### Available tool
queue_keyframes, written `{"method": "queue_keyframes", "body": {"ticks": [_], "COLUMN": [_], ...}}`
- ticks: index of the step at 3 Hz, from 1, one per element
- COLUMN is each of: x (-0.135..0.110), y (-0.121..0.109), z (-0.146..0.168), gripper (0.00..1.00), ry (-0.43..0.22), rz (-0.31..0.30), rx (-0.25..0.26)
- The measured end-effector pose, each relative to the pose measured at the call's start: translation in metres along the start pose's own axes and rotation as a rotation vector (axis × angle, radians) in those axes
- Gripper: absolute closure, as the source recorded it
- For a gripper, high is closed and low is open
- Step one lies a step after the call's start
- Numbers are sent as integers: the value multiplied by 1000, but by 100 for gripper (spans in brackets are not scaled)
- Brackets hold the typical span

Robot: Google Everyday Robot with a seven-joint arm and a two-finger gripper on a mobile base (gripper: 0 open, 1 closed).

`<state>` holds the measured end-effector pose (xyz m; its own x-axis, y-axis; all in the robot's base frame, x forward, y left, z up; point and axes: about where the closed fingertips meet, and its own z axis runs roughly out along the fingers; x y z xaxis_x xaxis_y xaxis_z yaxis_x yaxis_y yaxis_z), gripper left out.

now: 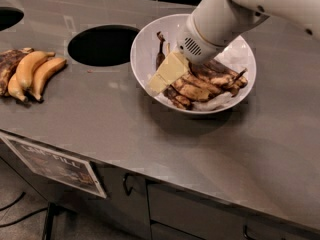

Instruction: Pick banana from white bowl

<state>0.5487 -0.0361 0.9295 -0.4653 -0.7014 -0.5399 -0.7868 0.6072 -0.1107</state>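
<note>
The bowl (145,59) sat on the counter (200,154), right of centre and toward the far side. Bananas (200,86) lay in it, heaped across its near and right parts. The gripper (163,78) reached down from the far right into the bowl's left half, against those bananas. Just left of the bowl was a round opening (102,45) in the counter, and a second opening (7,18) was at the far left. A separate bunch (32,74) lay on the counter at the left edge. A sign (52,164) hung on the counter's near front, at the left.
</note>
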Motion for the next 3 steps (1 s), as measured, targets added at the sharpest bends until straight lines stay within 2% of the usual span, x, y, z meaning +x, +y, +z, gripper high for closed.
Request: {"method": "queue_keyframes", "body": {"ticks": [1,2,3], "x": [-10,-18,-18], "y": [2,0,-4], "z": [4,8,12], "gripper": [0,0,10], "ry": [9,4,0], "rz": [-26,-24,-2], "rx": [4,14,17]}}
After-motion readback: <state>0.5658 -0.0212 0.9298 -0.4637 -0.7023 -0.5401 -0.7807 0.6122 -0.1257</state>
